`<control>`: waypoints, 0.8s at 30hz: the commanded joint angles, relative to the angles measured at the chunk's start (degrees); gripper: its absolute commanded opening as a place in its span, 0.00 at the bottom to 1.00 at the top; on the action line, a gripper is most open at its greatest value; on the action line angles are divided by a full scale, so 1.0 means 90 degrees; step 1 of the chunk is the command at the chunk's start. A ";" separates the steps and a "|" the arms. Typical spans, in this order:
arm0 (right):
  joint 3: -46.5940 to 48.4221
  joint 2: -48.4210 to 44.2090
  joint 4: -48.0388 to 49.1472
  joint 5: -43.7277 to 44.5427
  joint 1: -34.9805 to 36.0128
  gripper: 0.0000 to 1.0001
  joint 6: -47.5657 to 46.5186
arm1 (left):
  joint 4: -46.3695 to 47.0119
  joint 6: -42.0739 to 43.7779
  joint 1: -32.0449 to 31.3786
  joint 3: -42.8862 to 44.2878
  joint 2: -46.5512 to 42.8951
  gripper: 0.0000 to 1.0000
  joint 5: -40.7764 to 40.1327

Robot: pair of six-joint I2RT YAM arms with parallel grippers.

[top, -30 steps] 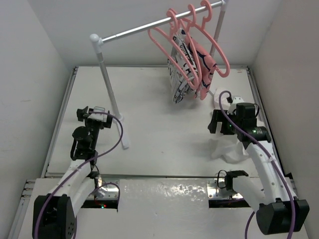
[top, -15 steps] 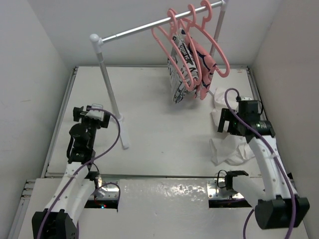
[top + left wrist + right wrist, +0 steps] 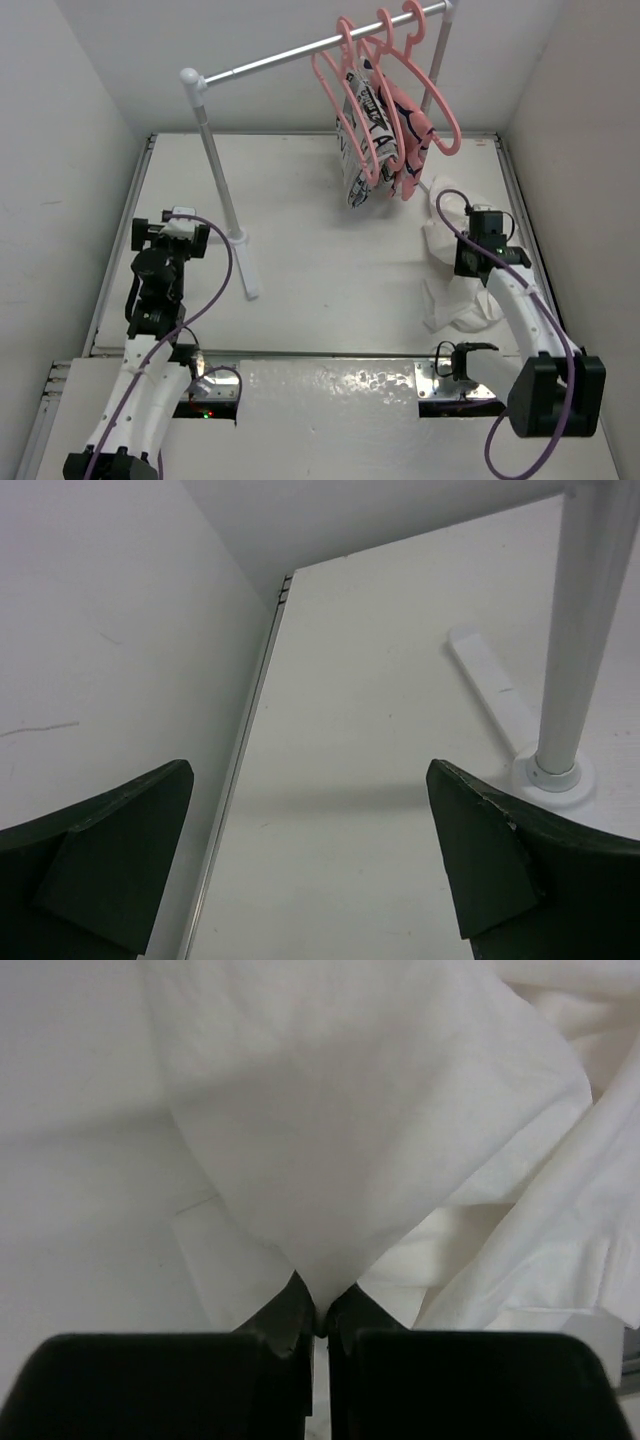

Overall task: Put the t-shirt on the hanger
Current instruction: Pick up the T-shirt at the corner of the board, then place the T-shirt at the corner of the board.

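Observation:
The white t-shirt lies crumpled on the table at the right, one part reaching back toward the rack. My right gripper is low over it and shut, pinching a fold of the t-shirt between the tips of the gripper. The salmon-pink hanger hangs bare at the left of several alike on the rail. My left gripper is at the far left, open and holding nothing; in its wrist view the gripper faces bare table beside the left wall.
A grey rail slants across the back on a white post with a foot, close to the right of my left gripper. A black-and-white patterned garment and a pink one hang from other hangers. White walls enclose the table.
My right gripper has moved right, dropped onto the t-shirt and closed on a fold. The left arm has drifted left, still open.

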 commanded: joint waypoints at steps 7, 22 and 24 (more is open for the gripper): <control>-0.0067 -0.2333 0.0107 -0.4452 0.0088 0.00 -0.0774 | -0.0307 -0.0581 0.0013 0.0650 -0.0288 1.00 0.1235; 0.2540 -0.2833 -0.0959 -0.7698 0.0098 0.00 0.0025 | -0.1634 -0.0288 -0.0124 0.1646 0.0472 1.00 0.5463; 0.2793 -0.2745 -0.0842 -0.7816 0.0098 0.00 0.0172 | -0.2064 -0.0114 -0.0143 0.1918 0.0629 1.00 0.5932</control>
